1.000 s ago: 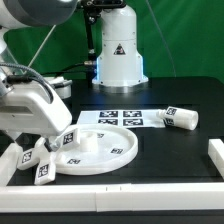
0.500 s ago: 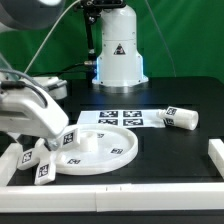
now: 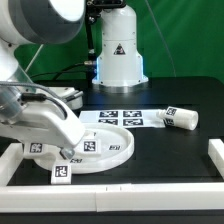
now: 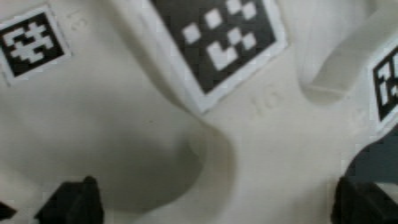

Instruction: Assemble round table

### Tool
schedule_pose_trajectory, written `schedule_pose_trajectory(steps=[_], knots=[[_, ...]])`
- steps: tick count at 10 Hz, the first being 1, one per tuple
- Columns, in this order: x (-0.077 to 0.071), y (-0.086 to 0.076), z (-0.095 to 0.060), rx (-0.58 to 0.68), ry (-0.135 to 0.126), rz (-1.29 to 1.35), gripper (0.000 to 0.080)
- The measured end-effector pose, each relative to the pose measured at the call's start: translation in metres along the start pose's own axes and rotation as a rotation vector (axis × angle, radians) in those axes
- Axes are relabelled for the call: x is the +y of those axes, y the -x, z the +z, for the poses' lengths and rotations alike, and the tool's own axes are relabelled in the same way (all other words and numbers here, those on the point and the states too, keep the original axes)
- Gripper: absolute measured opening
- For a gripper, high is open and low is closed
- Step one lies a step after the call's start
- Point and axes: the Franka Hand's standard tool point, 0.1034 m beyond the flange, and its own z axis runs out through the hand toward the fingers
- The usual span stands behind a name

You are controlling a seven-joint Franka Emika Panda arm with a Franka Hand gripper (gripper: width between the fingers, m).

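Working, by judgement, on the first pick-up for the round table: seeing none of the three white parts joined yet. Reaching low with the arm (image 3: pixel 40 115) at the exterior view's left, over the spot where the wide rimmed disc (image 3: pixel 120 152) is lying with the smaller flat-armed piece (image 3: pixel 58 168) partly on top of it.

Holding the gripper (image 4: pixel 217 200) open and gripping nothing: showing in the wrist view two dark fingertips (image 4: pixel 71 200) well apart, with white tagged plastic very close below and between them. Not being sure whether this plastic belongs to the disc or to the flat-armed piece, because of blur and closeness.

Leaving the short thick cylinder (image 3: pixel 181 118) well apart at the exterior view's right, seemingly lying on its side on the black table (image 3: pixel 180 150), near the corner of the marker board (image 3: pixel 115 117).

Needing next, probably, a careful centring of the fingertips across one thin wall or arm of the chosen part, then a small descent and a firm closing. Risking otherwise only pushing the light part against the disc instead of catching it.
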Motion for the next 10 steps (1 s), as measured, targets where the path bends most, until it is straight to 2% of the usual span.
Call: schedule_pose_trajectory(steps=[4, 9, 10], knots=[[-0.011, 0.002, -0.002, 0.004, 0.004, -0.011, 0.0649], [-0.023, 0.008, 0.009, 0.004, 0.018, -0.032, 0.0649], [-0.025, 0.004, 0.010, 0.030, 0.023, -0.036, 0.0649]])
